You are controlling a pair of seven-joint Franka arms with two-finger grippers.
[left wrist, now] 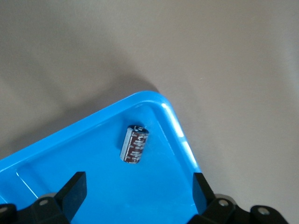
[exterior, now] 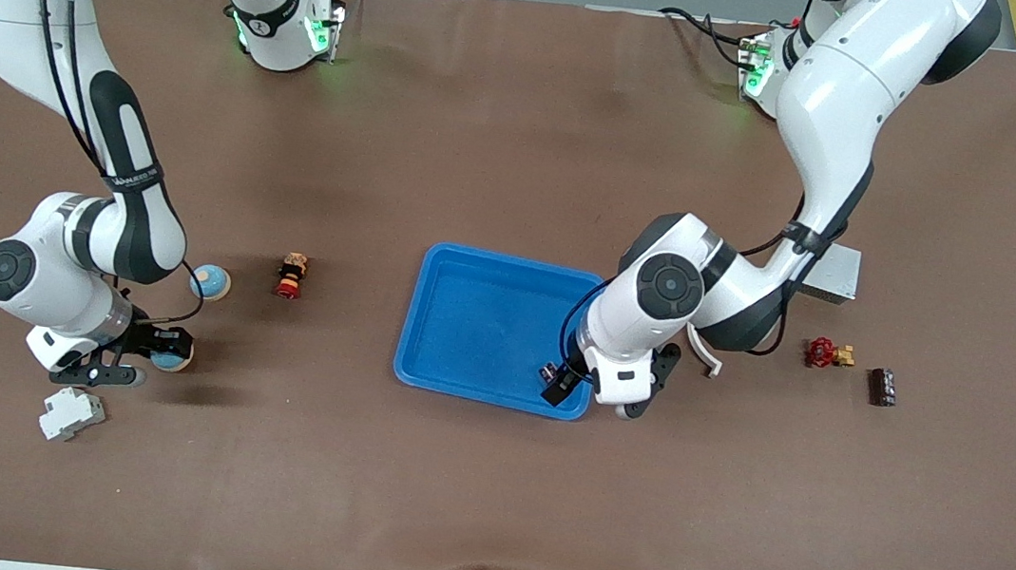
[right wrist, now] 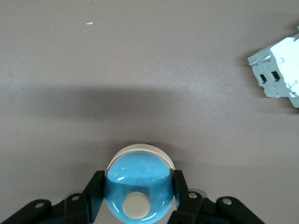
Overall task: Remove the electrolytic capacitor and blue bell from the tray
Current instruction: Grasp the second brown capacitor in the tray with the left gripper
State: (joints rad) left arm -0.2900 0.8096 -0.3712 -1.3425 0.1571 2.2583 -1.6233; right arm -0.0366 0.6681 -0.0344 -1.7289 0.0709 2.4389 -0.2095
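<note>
A brown-sleeved capacitor (left wrist: 135,144) lies on its side in the blue tray (left wrist: 70,154), close to a rounded corner. My left gripper (left wrist: 138,189) hangs open and empty above it; in the front view it (exterior: 561,385) is over the tray (exterior: 485,321) corner that is nearest the camera at the left arm's end. My right gripper (right wrist: 138,191) is shut on a blue dome bell (right wrist: 138,184) with a cream button and cream base, fingers pressed on both its sides. In the front view that gripper (exterior: 165,353) is low at the right arm's end of the table.
A second blue bell (exterior: 210,282) and a red-and-yellow figure (exterior: 290,276) lie between the held bell and the tray. A white breaker (exterior: 71,414) lies nearer the camera. A grey box (exterior: 832,272), a red valve piece (exterior: 828,353) and a dark block (exterior: 883,386) lie at the left arm's end.
</note>
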